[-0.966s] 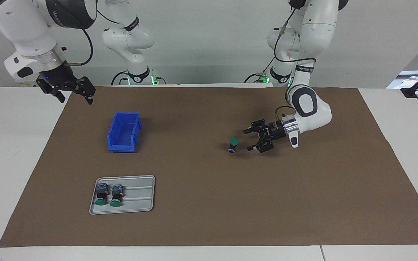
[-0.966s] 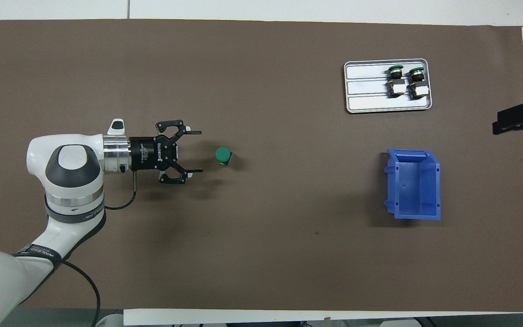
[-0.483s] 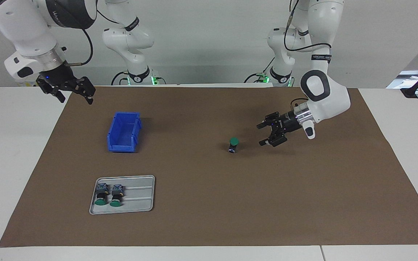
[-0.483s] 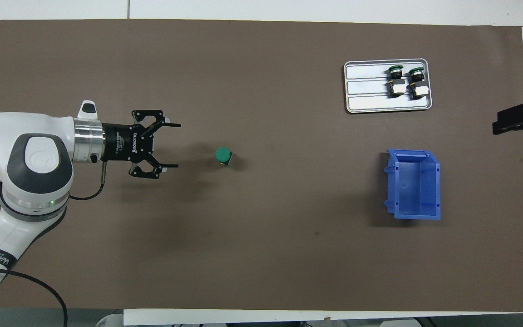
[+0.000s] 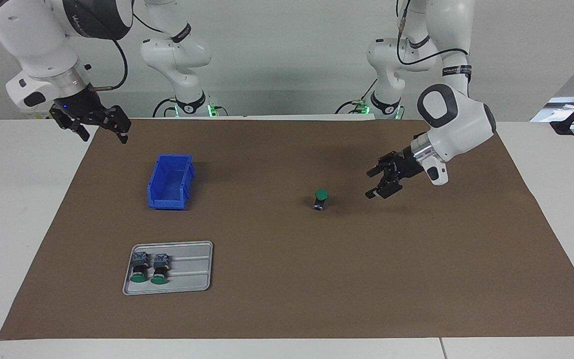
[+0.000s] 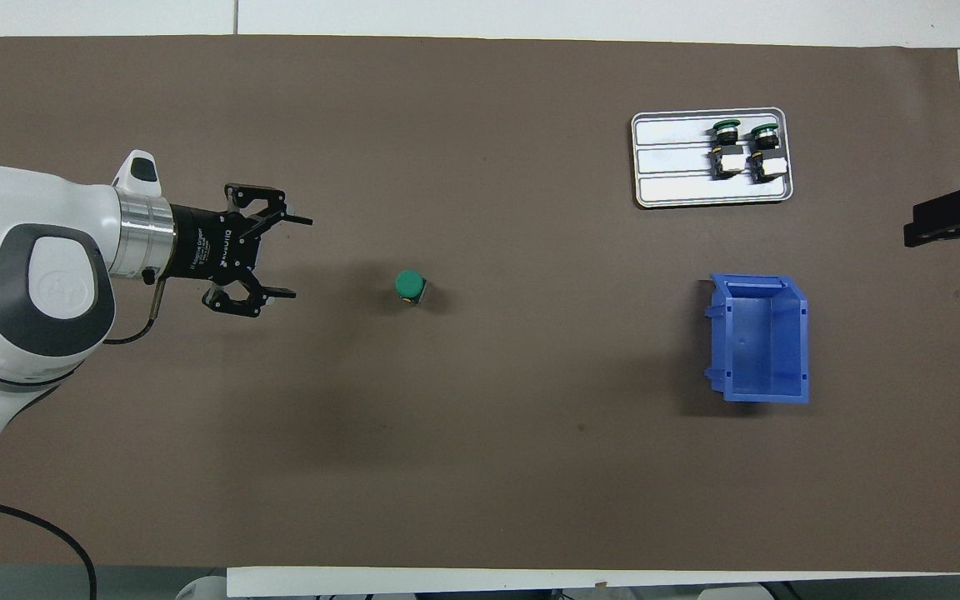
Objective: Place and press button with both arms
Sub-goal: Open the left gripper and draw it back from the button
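The button point(image 5: 321, 198) point(image 6: 410, 286) stands upright on the brown mat, green cap up, near the middle of the table. My left gripper point(image 5: 372, 184) point(image 6: 301, 257) hangs open and empty, slanting downward and pointing at the button. It is a short way off it, toward the left arm's end of the table, and it touches nothing. My right gripper point(image 5: 103, 135) waits open and empty, raised over the mat's edge at the right arm's end.
An empty blue bin point(image 5: 170, 182) point(image 6: 759, 342) sits toward the right arm's end. Farther from the robots than the bin lies a grey tray point(image 5: 190, 276) point(image 6: 672, 167) holding two more green-capped buttons point(image 5: 150, 268) on their sides.
The left gripper has drawn back from the button toward the left arm's end and risen, staying open. The button and the right arm have not moved.
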`<state>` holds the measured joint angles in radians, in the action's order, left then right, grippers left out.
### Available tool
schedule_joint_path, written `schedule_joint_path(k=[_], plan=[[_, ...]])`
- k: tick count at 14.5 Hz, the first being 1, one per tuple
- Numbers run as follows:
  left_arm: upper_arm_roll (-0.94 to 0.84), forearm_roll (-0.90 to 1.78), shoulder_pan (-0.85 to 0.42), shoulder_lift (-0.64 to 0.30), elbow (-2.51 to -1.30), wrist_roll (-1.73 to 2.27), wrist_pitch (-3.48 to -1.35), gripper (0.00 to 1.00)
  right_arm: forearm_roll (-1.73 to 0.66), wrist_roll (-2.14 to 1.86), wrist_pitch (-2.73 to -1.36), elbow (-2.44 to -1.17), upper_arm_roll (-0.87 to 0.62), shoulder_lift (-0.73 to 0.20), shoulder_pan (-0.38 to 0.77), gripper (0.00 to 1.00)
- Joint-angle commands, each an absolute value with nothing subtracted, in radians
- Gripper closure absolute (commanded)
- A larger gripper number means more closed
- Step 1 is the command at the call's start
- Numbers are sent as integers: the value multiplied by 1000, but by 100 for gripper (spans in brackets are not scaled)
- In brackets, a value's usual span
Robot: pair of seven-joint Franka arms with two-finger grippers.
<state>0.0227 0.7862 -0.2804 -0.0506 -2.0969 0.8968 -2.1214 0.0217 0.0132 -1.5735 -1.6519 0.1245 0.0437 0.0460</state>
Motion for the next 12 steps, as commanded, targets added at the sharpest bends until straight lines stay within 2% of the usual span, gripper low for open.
schedule_joint_path(k=[1, 6, 12], plan=[[23, 707, -282, -38, -2065, 914, -2088, 0, 20, -5, -1569, -1663, 120, 55, 40, 2], [12, 356, -333, -38, -1977, 897, -2057, 0, 20, -5, -1569, -1663, 120, 55, 38, 2], [12, 131, -396, -37, -1950, 801, -2040, 0, 20, -5, -1569, -1663, 120, 55, 38, 2]])
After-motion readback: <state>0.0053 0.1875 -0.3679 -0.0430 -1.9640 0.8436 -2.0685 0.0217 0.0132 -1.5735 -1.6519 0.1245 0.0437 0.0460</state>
